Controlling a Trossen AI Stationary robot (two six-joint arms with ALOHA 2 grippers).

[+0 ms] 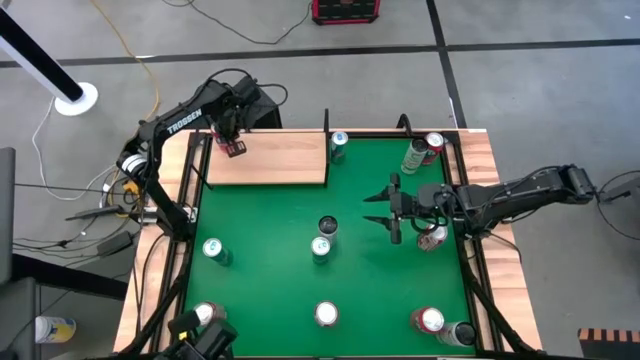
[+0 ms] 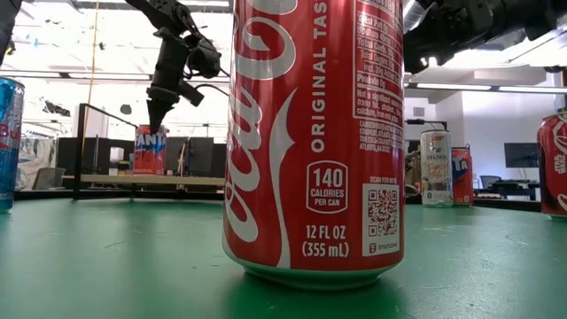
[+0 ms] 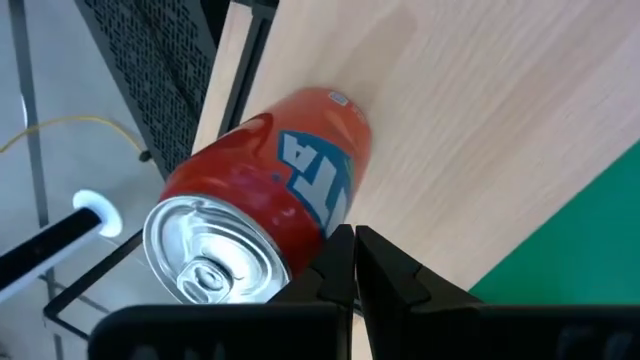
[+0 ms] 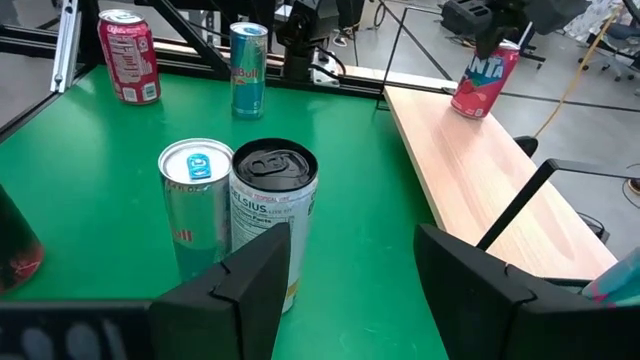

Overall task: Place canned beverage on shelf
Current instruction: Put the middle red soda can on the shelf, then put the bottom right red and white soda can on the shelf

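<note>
An orange-red Fanta can [image 3: 262, 212] stands upright on its base on the pale-wood shelf [image 1: 270, 160], near the shelf's far left corner; it also shows in the low view [image 2: 149, 151] and the right wrist view [image 4: 483, 80]. My left gripper [image 3: 353, 270] is shut and points steeply down just above and beside the can's top [image 1: 232, 138]. My right gripper [image 1: 366, 209] hovers open over the green table right of centre, pointing toward the left edge, with nothing between its fingers [image 4: 350, 270]. My left gripper has its shut fingertips [image 2: 152, 122] right at the Fanta can's top rim [image 3: 300, 262]; whether they touch it cannot be told. The can stands upright on the shelf.
Several cans stand on the green table: a Red Bull can [image 1: 338, 143] by the shelf's right end, a pair at the centre [image 1: 322, 240], others along the near edge [image 1: 327, 315] and far right [image 1: 425, 150]. A Coca-Cola can [image 2: 314, 133] fills the low view.
</note>
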